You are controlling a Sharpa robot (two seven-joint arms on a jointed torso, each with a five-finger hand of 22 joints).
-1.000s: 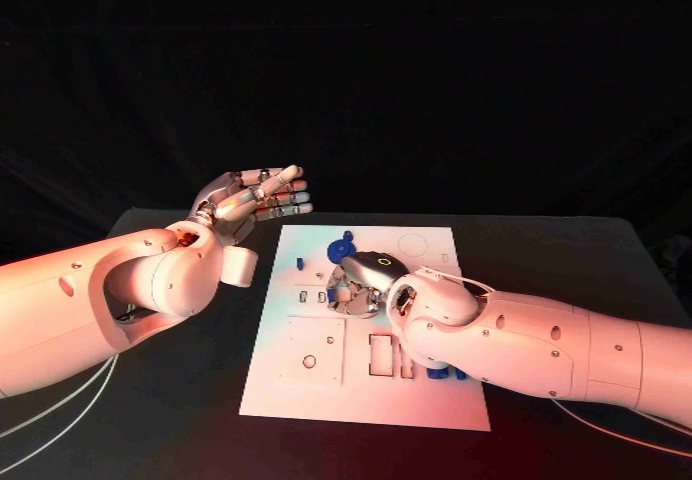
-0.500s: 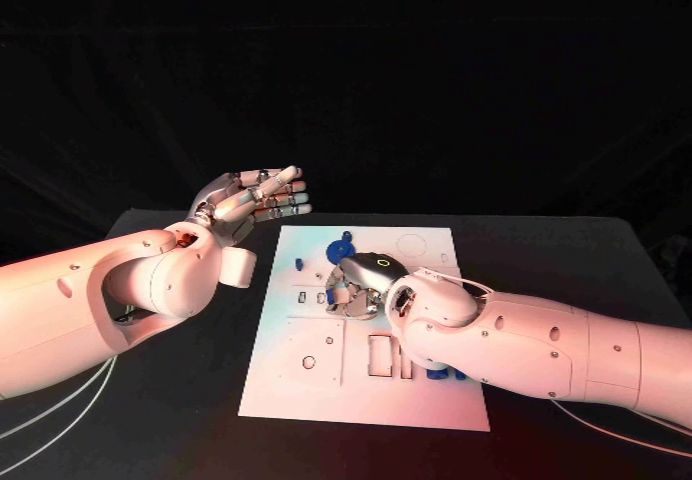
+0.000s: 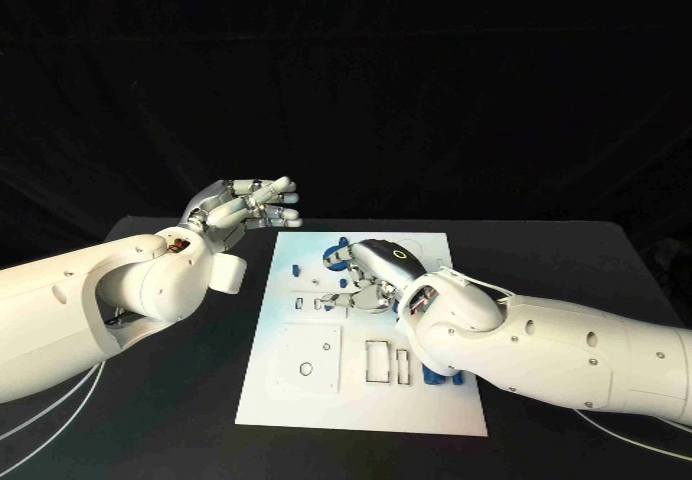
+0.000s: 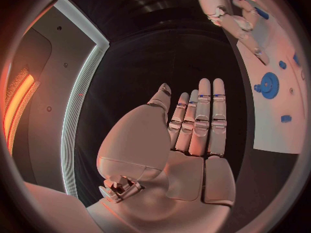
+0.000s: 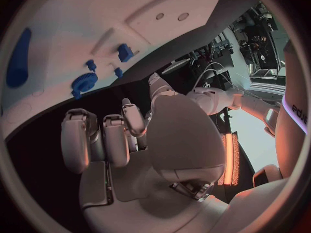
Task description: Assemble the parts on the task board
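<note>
The white task board (image 3: 325,385) lies in the middle of the black table. A blue gear (image 4: 267,84) (image 5: 84,82) and small blue parts (image 3: 293,268) (image 5: 125,52) sit on its far half, and a blue piece (image 3: 440,378) lies by the slots near its right edge. My right hand (image 3: 368,268) hovers over the board's far middle. Its fingers (image 5: 97,140) are bent downward and apart, and I see nothing in them. My left hand (image 3: 238,205) is raised beyond the board's far left corner. Its palm (image 4: 188,155) is flat and bare, with the fingers straight.
Bare black table (image 3: 159,400) lies left and right of the board. A long blue part (image 5: 19,57) lies on the board away from the gear. Cables (image 3: 58,415) hang under my left arm.
My right hand has risen a little over the board. My left hand has dipped slightly and stays open.
</note>
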